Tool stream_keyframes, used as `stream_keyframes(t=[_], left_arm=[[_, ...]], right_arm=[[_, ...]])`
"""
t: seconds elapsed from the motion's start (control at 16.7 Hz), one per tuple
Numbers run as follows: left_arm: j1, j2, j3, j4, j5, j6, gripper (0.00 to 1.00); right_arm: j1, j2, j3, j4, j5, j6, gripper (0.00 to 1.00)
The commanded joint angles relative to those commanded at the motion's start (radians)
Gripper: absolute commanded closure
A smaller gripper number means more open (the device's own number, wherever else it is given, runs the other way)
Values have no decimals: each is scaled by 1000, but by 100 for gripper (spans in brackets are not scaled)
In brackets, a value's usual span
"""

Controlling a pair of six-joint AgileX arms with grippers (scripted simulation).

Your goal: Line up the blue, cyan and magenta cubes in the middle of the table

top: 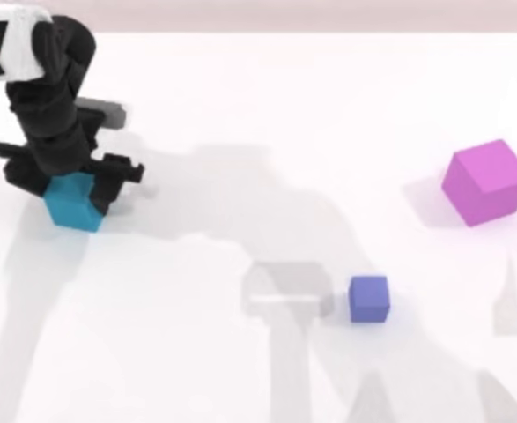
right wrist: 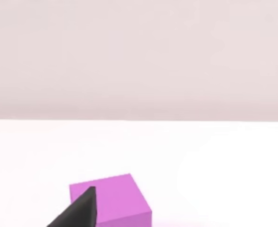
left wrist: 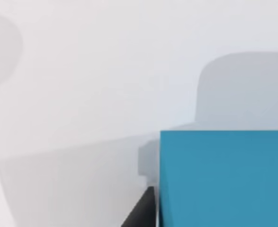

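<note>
Three cubes apart | left end effector (top: 71,187) grasping cyan cube (top: 73,204) | right unseen

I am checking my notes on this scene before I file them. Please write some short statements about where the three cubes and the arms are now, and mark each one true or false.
1. The left gripper is down over the mid-sized matte teal-cyan cube at the left side of the plain white table. True.
2. The large matte pink-magenta cube stands touching the small periwinkle-blue cube. False: they are well apart, the magenta one farther right.
3. The three cubes already form a line in the middle. False: they are scattered.
4. The right arm does not appear in the top view. True: only a dark fingertip shows in its wrist view, before the magenta cube.
</note>
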Motion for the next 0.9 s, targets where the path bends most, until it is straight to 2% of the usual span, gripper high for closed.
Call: stream_keyframes(t=[0.24, 0.9], left_arm=[[0, 0, 0, 0, 0, 0, 98], [2, -23, 20, -23, 2, 0, 100]], right_arm=[[0, 0, 0, 0, 0, 0, 0], [0, 0, 0, 0, 0, 0, 0]])
